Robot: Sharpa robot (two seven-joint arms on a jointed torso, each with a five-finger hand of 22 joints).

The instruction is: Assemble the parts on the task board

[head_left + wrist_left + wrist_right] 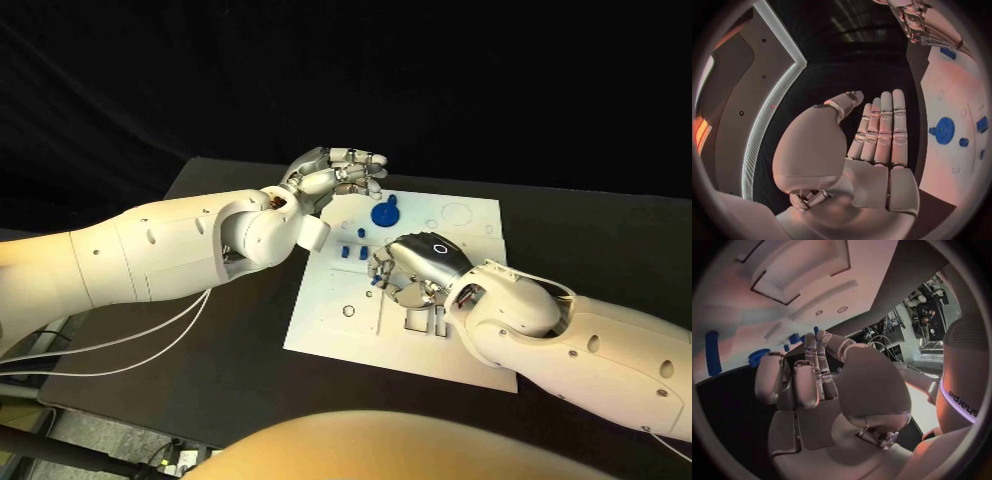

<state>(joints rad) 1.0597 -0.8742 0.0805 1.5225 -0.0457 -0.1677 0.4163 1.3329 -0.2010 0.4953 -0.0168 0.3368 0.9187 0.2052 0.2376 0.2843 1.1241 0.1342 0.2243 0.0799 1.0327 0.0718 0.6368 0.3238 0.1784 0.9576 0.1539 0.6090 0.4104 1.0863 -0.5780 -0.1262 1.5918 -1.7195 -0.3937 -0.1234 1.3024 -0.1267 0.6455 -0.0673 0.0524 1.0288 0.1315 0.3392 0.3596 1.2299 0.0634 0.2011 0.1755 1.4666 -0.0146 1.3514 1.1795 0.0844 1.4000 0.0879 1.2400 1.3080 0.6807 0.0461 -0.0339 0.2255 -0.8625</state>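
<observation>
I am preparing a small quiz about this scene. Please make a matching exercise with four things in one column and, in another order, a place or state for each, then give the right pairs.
Things
1. left hand
2. right hand
3. round blue part
4. task board

Places or states
A. lies flat on the black table
B. sits on the board near its far edge
C. above the middle of the board, fingers curled downward
D. raised at the board's far left corner, holding nothing

Pairs: 1-D, 2-C, 3-B, 4-A
</observation>
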